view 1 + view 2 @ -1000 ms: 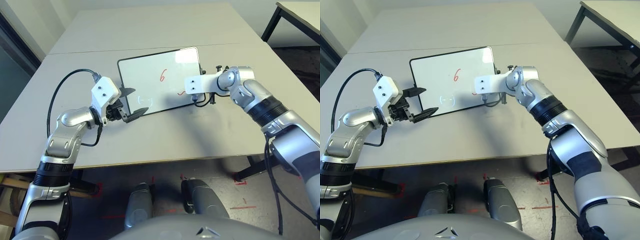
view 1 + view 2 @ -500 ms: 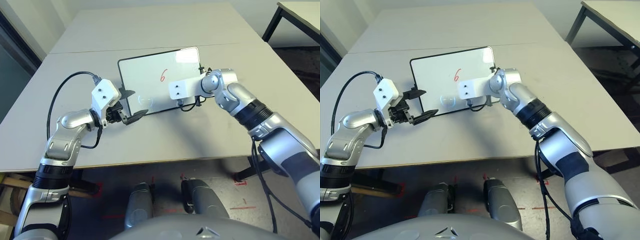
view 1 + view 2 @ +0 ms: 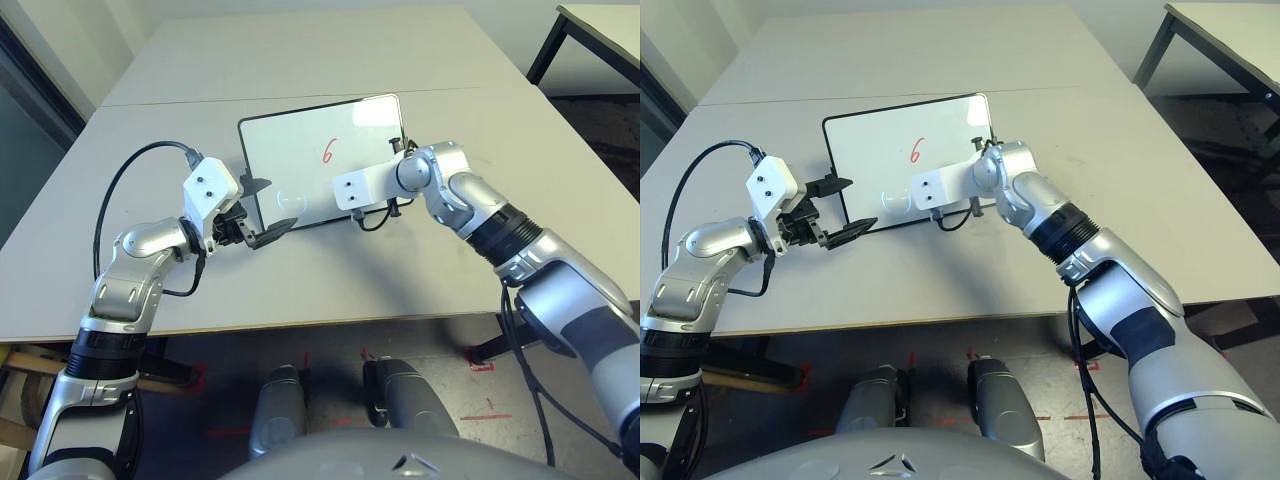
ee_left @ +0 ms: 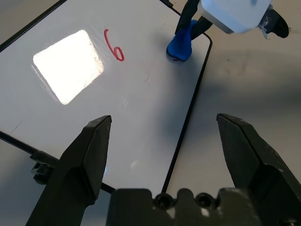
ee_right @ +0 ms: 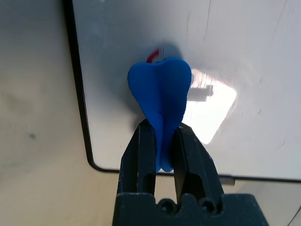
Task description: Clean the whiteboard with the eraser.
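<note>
The whiteboard lies flat in the middle of the grey table, with a red "6" near its centre. My right gripper is shut on the blue eraser and presses it on the board close to the near right edge. A short red stroke peeks out beside the eraser. From the left wrist view the eraser sits under the right wrist's white housing. My left gripper is open, its fingers spread over the board's near left corner and holding nothing.
The grey table has free room all round the board. Its front edge runs just below my forearms. A second table stands at the far right. A black cable loops off my left wrist.
My right arm has slid the eraser leftward along the board's near edge, over the spot where a red squiggle showed. The left arm has stayed put.
</note>
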Tool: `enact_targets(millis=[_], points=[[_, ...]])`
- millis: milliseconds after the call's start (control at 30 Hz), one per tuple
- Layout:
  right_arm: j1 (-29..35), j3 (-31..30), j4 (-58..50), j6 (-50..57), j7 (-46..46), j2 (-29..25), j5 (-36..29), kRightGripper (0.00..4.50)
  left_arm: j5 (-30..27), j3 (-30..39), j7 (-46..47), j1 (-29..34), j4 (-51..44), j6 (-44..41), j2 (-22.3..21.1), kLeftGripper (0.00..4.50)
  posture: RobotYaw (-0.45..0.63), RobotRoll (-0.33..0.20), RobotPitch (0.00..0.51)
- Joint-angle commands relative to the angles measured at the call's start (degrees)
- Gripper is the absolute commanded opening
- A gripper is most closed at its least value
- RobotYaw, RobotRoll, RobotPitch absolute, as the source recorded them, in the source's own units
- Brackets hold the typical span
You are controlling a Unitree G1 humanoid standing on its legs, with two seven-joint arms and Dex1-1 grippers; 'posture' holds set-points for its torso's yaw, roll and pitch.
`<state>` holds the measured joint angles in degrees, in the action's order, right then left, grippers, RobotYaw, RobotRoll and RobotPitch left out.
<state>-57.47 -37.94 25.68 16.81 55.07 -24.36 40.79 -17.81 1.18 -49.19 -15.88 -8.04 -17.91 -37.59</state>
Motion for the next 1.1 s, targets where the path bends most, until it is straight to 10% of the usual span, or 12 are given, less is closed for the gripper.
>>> enact_targets(millis=[33,1100], points=[[0.64,0.33,2.53,-0.23,-0.45,-1.59,1.17,0.34,0.37,-0.09,-0.09,-0.10,0.35,0.21,-0.11,4.50,-0.07,0.000,0.073],[0.58,-0.03,0.31,4.69,-3.51,3.59,5.29,0.30,0.42,0.04,-0.34,-0.18,0.51,-0.41,-1.04,4.50,-0.07,0.000,0.089]])
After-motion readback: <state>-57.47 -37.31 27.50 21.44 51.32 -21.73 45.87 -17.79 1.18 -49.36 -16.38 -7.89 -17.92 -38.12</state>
